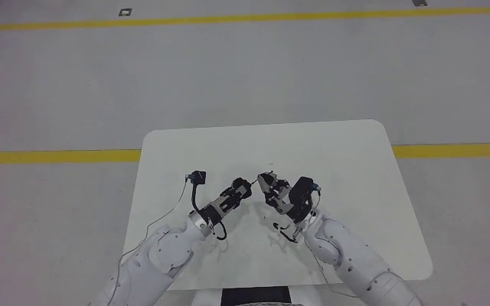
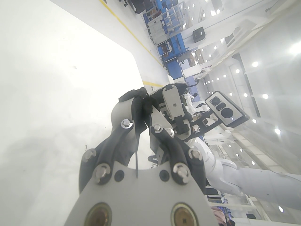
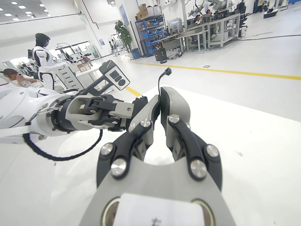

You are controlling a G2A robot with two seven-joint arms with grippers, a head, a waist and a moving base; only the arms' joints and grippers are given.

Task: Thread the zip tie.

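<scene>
Now, your left end effector (image 2: 142, 98) is clamped shut on the thin black plastic zip tie (image 3: 168, 71) above the white rounded-corner surface (image 1: 344, 153); just beside it, your right end effector (image 3: 160, 98) is closed on the tie's other end, the square head poking out.

black zip tie (image 3: 167, 71), white table (image 1: 344, 168), grey-and-black right claw (image 3: 160, 104), yellow floor stripes (image 1: 230, 18)

Overhead, two wrist-close, table (image 1: 344, 153) shared
</scene>
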